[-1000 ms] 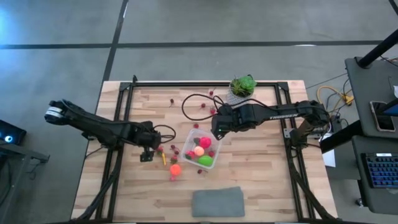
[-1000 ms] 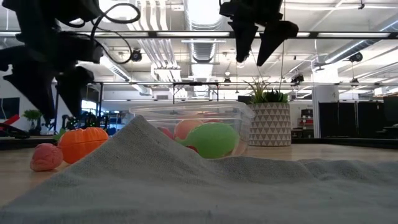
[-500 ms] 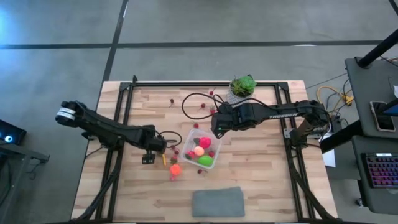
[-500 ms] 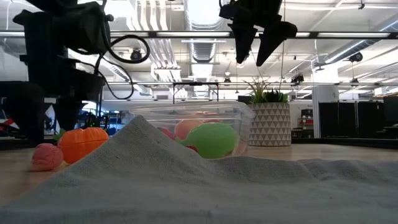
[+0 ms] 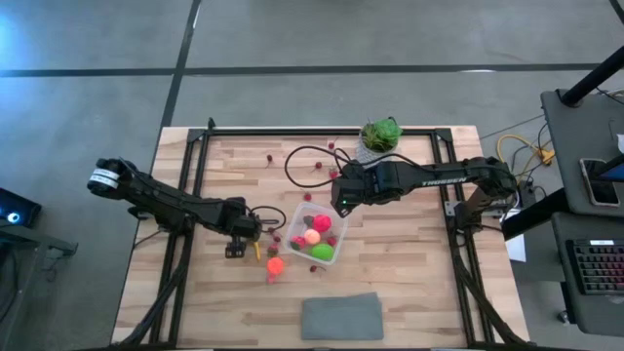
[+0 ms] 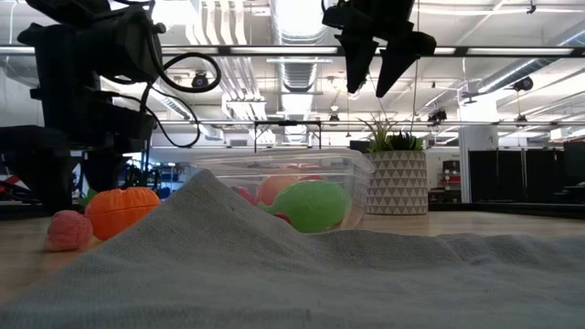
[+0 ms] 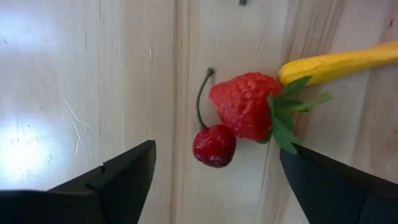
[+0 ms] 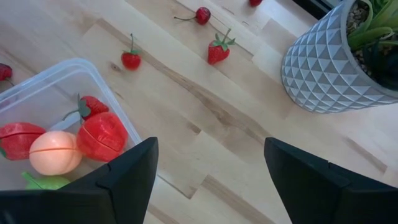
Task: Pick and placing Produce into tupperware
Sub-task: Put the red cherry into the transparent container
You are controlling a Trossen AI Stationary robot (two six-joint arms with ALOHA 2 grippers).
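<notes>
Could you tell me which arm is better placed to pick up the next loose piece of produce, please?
Left, probably: the left gripper is open and low over a cherry and strawberry; the right gripper hovers open above the tupperware.

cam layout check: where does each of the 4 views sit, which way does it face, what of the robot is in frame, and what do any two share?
High: above, straight down on table; both arms, tub.
Low: table height, level over grey cloth; both grippers hang in from above.
Left wrist: looks down past the left gripper, jaws open, at cherry, strawberry.
Right wrist: right gripper, jaws open; tub, plant pot.
Shared: tub in high, low, right wrist.
</notes>
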